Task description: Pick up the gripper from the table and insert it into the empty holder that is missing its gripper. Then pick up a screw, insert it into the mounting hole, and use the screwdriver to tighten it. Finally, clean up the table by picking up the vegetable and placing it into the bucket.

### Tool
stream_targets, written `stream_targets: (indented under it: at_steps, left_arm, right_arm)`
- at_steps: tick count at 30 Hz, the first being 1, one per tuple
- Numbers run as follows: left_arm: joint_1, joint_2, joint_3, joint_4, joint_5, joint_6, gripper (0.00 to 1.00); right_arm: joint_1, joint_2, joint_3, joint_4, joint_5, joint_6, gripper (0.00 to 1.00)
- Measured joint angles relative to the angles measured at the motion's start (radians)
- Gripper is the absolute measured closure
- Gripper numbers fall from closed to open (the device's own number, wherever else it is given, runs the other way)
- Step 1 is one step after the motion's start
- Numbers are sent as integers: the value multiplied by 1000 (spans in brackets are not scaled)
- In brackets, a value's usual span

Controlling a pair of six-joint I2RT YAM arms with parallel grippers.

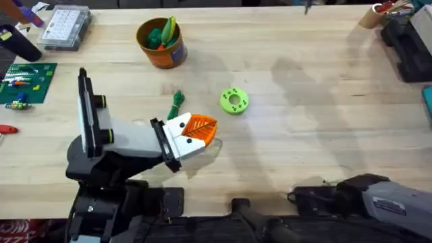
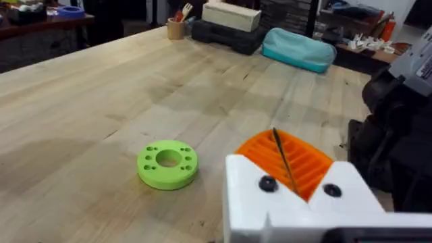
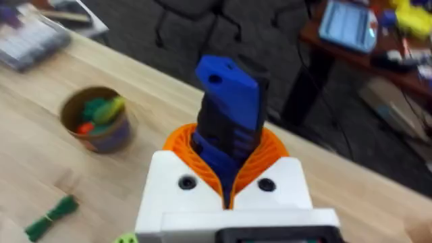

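1. The small round orange bucket with a tan inner rim (image 1: 162, 42) stands on the far side of the lime-green plastic ring with holes (image 1: 234, 101), off to its left and well apart from it. It already contains toy items. It is an open, rigid target, so the vegetable can be released above its mouth.

2. The small, slender, dark-green toy vegetable with a knobbly end (image 1: 177, 102) lies flat on the light wooden table (image 1: 304, 94), near the ring on its left side.
   - Judged handling: light, probably plastic or soft, not fragile, and likely to roll or skid if nudged.
   - Judged grip point: across the middle of its slender body, with the fingers set crosswise to its length.

3. The left gripper (image 1: 199, 128) hovers near the ring on its near-left side. Its white fingers are closed, with the orange ribbed pads (image 2: 307, 162) pressed together and nothing visible between them. The vegetable lies just beyond it, slightly to its left, apart from the fingertips. The fingers must open before a pick.

4. The right gripper (image 3: 228, 145) is clamped on the bright blue, thick screwdriver (image 3: 229, 88), which stands upright between the pads. In the right wrist view, the vegetable and the bucket both lie well apart from this gripper.
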Motion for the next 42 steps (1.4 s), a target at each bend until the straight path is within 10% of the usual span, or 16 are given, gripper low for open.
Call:
stream_targets:
  at_steps: [12,25,32,42]
  left_arm:
    - [0,0,0,0,0,0,996]
    - [0,0,0,0,0,0,996]
    - [0,0,0,0,1,0,996]
    - [0,0,0,0,0,0,996]
  right_arm:
    - [0,-37,-42,238,-358,38,977]
    - [-1,-41,-485,1083,-695,377,978]
    - [10,-41,-705,1449,-737,557,978]
    - [129,-42,-762,1531,-756,648,978]
